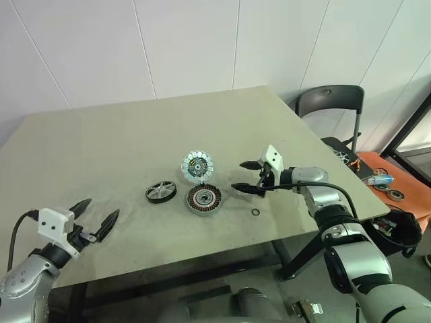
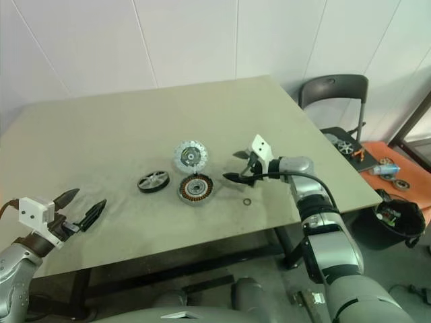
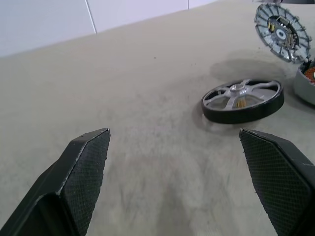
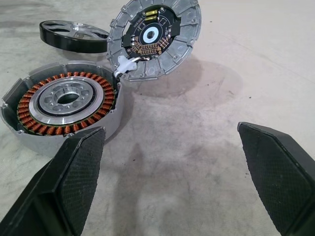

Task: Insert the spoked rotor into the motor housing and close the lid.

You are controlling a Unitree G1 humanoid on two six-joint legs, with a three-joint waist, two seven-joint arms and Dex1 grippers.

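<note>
**On the tabletop: three motor parts laid out, both grippers empty**

Near the middle of the grey-green tabletop (image 1: 135, 141), the motor housing (image 1: 204, 199), a round shallow metal disc with copper-brown windings around a silvery centre, is seen lying flat with its open face up. Propped tilted against its far edge is the lid (image 1: 196, 165), a silver-grey disc whose face, ringed with pale rectangular segments around a dark centre, is turned toward the robot; a small white connector is seen where lid and housing meet. Just to the housing's left, apart from it, the spoked rotor (image 1: 161, 192), a small black wheel with silvery spokes and hub, is laid flat. A tiny dark loose ring (image 1: 256, 212) is found to the housing's right, near the table edge.

The right gripper (image 1: 245, 176) is held just right of the housing, its black fingers (image 4: 74, 182) spread wide with nothing between them. The left gripper (image 1: 94, 215) is held over the near left corner, well apart from the parts, its fingers (image 3: 81, 172) likewise spread wide and empty. A dark chair (image 1: 330, 101) is seen beyond the table's right side.
</note>
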